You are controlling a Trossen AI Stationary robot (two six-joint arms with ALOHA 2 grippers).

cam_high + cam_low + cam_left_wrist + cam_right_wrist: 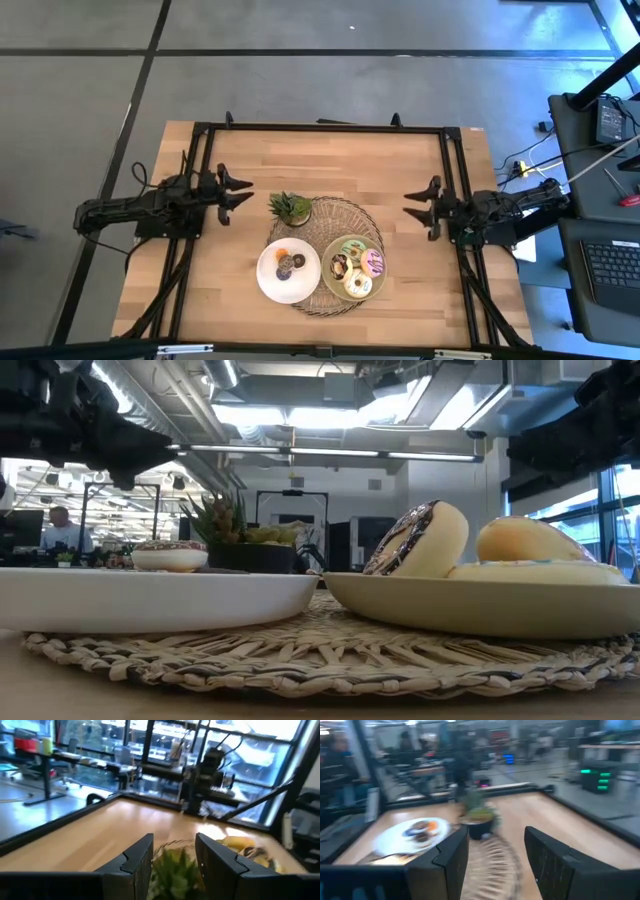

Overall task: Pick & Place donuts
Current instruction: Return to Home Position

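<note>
A white plate holds mini donuts: orange, purple and brown. A pale-green plate holds larger frosted donuts: green, pink, chocolate and white-yellow. Both plates rest on a round woven mat. My left gripper is open at the table's left, above the wood, its fingers pointing toward the plant. My right gripper is open at the table's right, pointing toward the mat. Both are empty.
A small green spiky plant in a dark pot stands on the mat's far left part, between my left gripper and the plates. A black frame runs around the table. Bare wood lies on the far half.
</note>
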